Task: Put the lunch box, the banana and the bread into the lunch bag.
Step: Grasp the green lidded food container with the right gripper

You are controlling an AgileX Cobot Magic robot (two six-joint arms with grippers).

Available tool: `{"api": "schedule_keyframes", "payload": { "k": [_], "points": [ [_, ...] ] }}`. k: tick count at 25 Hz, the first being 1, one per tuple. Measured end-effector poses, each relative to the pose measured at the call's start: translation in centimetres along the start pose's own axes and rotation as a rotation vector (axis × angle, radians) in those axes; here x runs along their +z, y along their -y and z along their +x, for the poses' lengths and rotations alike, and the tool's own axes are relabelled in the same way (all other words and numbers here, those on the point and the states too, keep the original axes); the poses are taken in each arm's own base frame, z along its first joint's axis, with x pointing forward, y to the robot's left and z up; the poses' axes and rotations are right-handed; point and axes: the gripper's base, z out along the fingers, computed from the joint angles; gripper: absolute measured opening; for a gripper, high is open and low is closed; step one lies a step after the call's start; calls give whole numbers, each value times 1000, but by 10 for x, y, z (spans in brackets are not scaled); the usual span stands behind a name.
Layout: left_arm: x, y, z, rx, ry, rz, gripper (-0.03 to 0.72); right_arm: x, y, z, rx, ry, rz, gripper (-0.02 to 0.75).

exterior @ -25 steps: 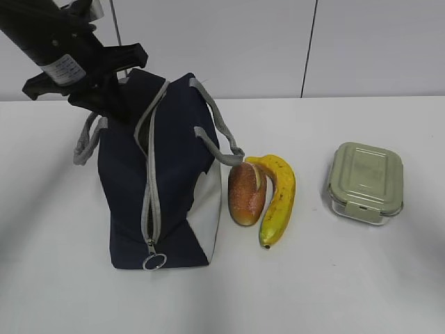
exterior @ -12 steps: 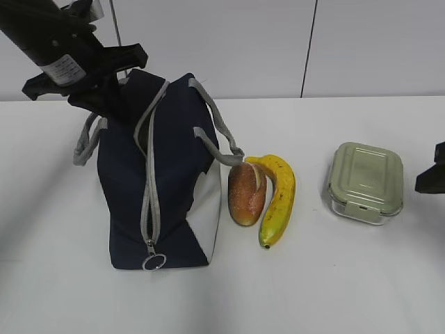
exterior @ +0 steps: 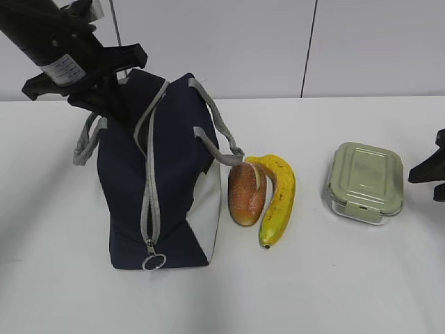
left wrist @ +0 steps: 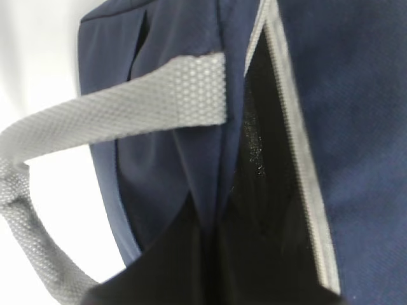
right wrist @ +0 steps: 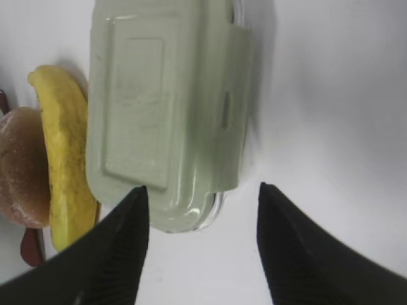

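Observation:
The navy lunch bag (exterior: 174, 181) stands at the left, its grey zipper (exterior: 148, 188) partly open at the top. My left gripper (exterior: 117, 103) is shut on the bag's top left edge. In the left wrist view its dark jaws (left wrist: 213, 229) pinch navy fabric beside the open slit (left wrist: 261, 159). The bread (exterior: 246, 193) and the banana (exterior: 279, 198) lie side by side just right of the bag. The green-lidded lunch box (exterior: 366, 181) sits further right. My right gripper (exterior: 431, 170) is open and empty just right of the box; in the right wrist view (right wrist: 201, 189) its fingers reach the lunch box's (right wrist: 159, 108) near end.
A grey webbing handle (left wrist: 127, 108) hangs off the bag's left side, another (exterior: 215, 139) droops toward the bread. The ring pull (exterior: 154, 262) rests at the bag's front bottom. The white table (exterior: 313, 285) stretches in front; a white wall stands behind.
My right gripper has come into view at the right edge and moved a little toward the lunch box. The left gripper and the bag have not moved.

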Motion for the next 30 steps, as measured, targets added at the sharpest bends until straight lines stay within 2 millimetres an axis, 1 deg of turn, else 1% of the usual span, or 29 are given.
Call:
{"api": "schedule_keyframes", "payload": {
  "k": [2,5,14,16,20,22,25,30],
  "points": [
    [0,0,0,0,0,0,-1,7,7,-6,14,-20,-9,403],
    [0,0,0,0,0,0,-1,18,15,-10,32,-48,-10,403],
    [0,0,0,-1,-1,2,-1,31,21,-11,75,-73,-30,405],
    [0,0,0,-1,-1,2,-1,35,23,-12,77,-87,-42,442],
    [0,0,0,-1,-1,2,-1,44,25,-18,72,-118,-88,597],
    [0,0,0,-1,-2,2,-1,49,25,-22,58,-135,-126,628],
    [0,0,0,-1,-2,2,-1,57,27,-29,50,-155,-172,630],
    [0,0,0,-1,-2,2,-1,73,34,-35,66,-195,-217,593]
  ]
}}
